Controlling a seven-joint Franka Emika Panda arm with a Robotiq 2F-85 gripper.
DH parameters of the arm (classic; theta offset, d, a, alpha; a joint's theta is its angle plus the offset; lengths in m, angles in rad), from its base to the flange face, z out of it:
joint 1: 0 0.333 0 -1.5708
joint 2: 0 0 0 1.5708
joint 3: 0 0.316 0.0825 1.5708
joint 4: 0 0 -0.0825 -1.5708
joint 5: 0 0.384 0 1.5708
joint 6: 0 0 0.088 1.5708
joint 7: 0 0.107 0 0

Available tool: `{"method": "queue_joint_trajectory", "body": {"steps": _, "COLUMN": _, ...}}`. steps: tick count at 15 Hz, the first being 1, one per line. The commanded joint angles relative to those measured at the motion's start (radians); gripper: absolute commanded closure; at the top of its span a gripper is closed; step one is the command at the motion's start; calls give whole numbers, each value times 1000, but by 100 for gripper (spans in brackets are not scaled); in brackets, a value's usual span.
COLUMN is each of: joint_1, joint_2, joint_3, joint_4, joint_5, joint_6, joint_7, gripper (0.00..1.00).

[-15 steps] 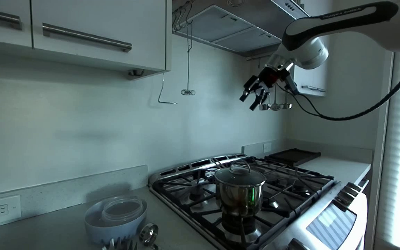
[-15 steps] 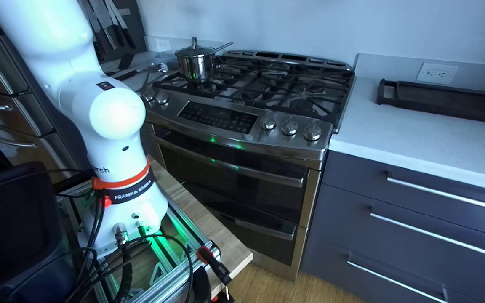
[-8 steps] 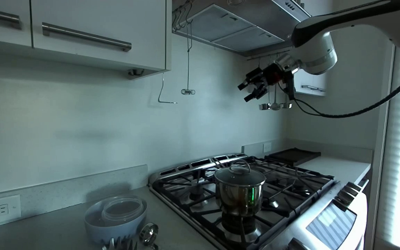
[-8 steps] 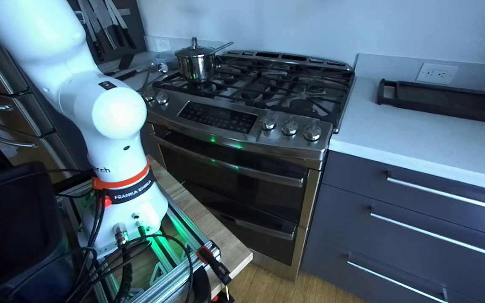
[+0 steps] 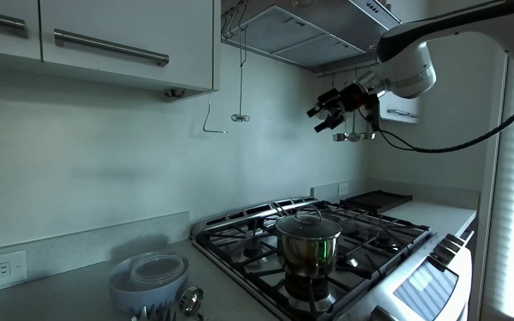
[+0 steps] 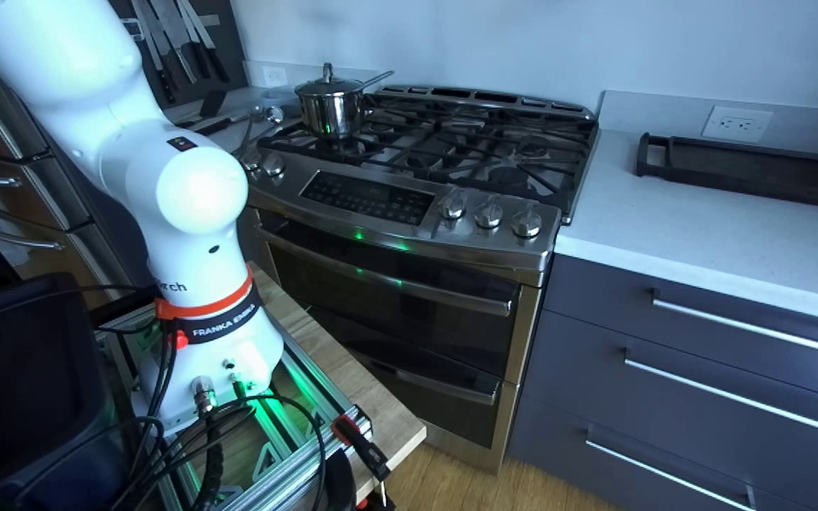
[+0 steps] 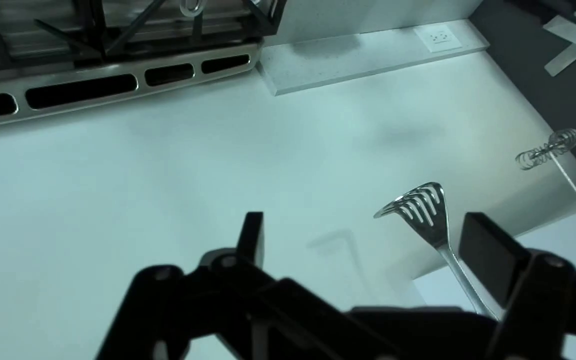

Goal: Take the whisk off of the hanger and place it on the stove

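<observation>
The whisk [image 5: 240, 117] hangs from a hook under the range hood, its thin straight handle upright and its small coiled end down. In the wrist view the whisk [image 7: 550, 148] is at the far right, outside the jaws. My gripper [image 5: 316, 120] is open and empty, to the right of the whisk and apart from it. In the wrist view the open fingers [image 7: 363, 240] frame mostly bare wall. The stove [image 5: 386, 292] lies below the gripper. It also shows in an exterior view [image 6: 494, 248], and its back edge shows in the wrist view [image 7: 198, 82].
A hanging slotted spatula [image 7: 425, 212] shows by the right finger; it hangs beside the whisk [image 5: 214, 131]. A lidded pot [image 5: 308, 249] stands on the stove. The range hood [image 5: 292, 38] is above. Ladles [image 5: 354, 136] hang behind the gripper. A bowl [image 5: 147, 285] sits on the counter.
The arm has risen and drawn back slightly to the right, and the gripper has tilted nearer level, mostly in the earlier half second. The whisk has swayed slightly left. The gripper stays open.
</observation>
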Motion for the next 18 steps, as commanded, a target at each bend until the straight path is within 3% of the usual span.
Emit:
{"method": "queue_joint_trajectory", "body": {"steps": 1, "joint_1": 5, "joint_2": 1, "joint_3": -4, "joint_4": 2, "joint_5": -4, "joint_6": 0, "joint_7": 4, "gripper": 0}}
{"method": "queue_joint_trajectory", "body": {"steps": 8, "joint_1": 42, "joint_2": 13, "joint_3": -4, "joint_4": 15, "joint_5": 242, "joint_6": 75, "joint_7": -187, "gripper": 0}}
{"method": "queue_joint_trajectory", "body": {"steps": 15, "joint_1": 44, "joint_2": 27, "joint_3": 8, "joint_4": 40, "joint_5": 482, "joint_6": 19, "joint_7": -399, "gripper": 0}}
{"method": "queue_joint_trajectory", "body": {"steps": 17, "joint_1": 39, "joint_2": 37, "joint_3": 13, "joint_4": 56, "joint_5": 510, "joint_6": -31, "joint_7": -469, "gripper": 0}}
{"method": "queue_joint_trajectory", "body": {"steps": 18, "joint_1": 21, "joint_2": 22, "joint_3": 30, "joint_4": 38, "joint_5": 468, "joint_6": 9, "joint_7": -401, "gripper": 0}}
